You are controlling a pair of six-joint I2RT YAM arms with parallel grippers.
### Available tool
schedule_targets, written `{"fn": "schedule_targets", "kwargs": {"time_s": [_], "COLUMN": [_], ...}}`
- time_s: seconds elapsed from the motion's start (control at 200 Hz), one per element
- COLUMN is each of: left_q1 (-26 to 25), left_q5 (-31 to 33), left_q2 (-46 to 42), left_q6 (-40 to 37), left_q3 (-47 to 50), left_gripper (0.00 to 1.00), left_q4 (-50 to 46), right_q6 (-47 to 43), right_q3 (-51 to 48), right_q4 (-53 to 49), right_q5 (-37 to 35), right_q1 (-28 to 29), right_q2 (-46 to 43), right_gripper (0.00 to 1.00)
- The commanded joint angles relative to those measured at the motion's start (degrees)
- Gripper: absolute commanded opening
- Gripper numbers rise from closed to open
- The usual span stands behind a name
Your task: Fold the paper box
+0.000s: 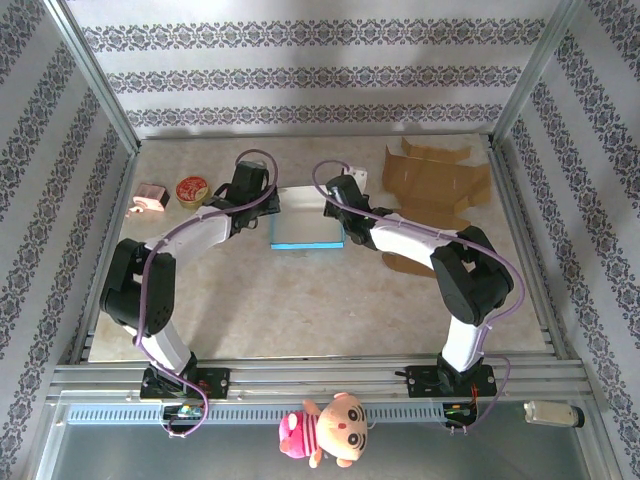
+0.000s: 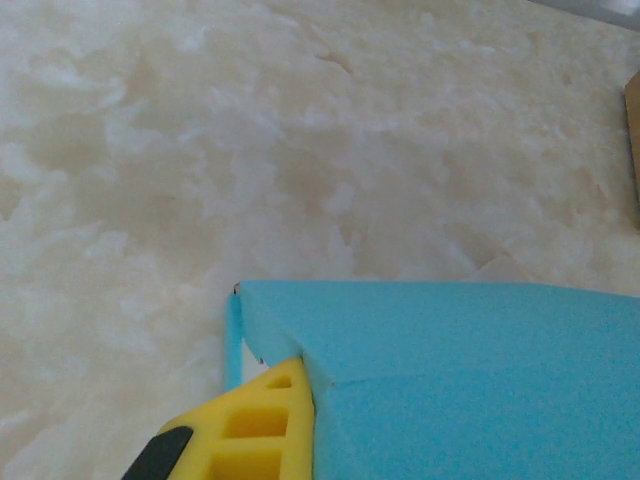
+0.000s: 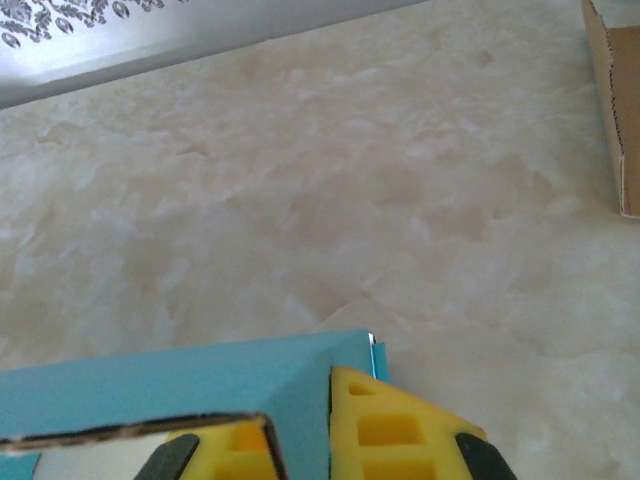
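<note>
Right now I have the paper box (image 1: 308, 222) held up mid-table, directly between my two grippers, its wider span running left to right from one to the other. My left gripper (image 1: 262, 208) is closed on the box's left edge and my right gripper (image 1: 335, 205) is clamped on its right edge, a blue wall pinched between the yellow fingers (image 3: 400, 430). Neither arm is nearer, so I judge the next fold has to be worked from both ends together.
</note>
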State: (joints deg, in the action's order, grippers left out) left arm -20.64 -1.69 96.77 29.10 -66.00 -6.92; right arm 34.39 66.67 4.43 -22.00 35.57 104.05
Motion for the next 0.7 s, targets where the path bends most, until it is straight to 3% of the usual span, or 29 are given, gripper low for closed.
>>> {"fn": "schedule_targets", "kwargs": {"time_s": [0.0, 0.265, 0.37, 0.48, 0.695], "left_q1": [-1.58, -1.65, -1.65, -1.66, -1.93], "left_q5": [-6.03, -5.97, -6.05, -6.29, -6.35], "left_q2": [-0.91, -3.52, -5.04, -6.53, -8.88], "left_q6": [5.19, 7.59, 7.64, 7.12, 6.93], "left_q3": [4.92, 10.56, 11.47, 11.48, 13.78], "left_gripper": [0.01, 0.02, 0.08, 0.14, 0.38], "left_q4": [-2.9, -1.49, -1.13, -1.23, 0.08], "right_q6": [0.82, -0.27, -0.95, -1.69, -3.25], "right_q3": [-2.99, -5.9, -6.56, -6.89, -7.78], "right_q4": [-4.02, -3.26, -3.02, -3.04, -3.33], "right_q5": [3.2, 2.75, 2.46, 2.56, 2.72], "right_q1": [1.84, 2.55, 3.09, 3.62, 4.09], "right_q2": [0.63, -0.64, -1.71, -3.2, -6.31], "right_gripper": [0.0, 0.0, 0.0, 0.08, 0.28]}}
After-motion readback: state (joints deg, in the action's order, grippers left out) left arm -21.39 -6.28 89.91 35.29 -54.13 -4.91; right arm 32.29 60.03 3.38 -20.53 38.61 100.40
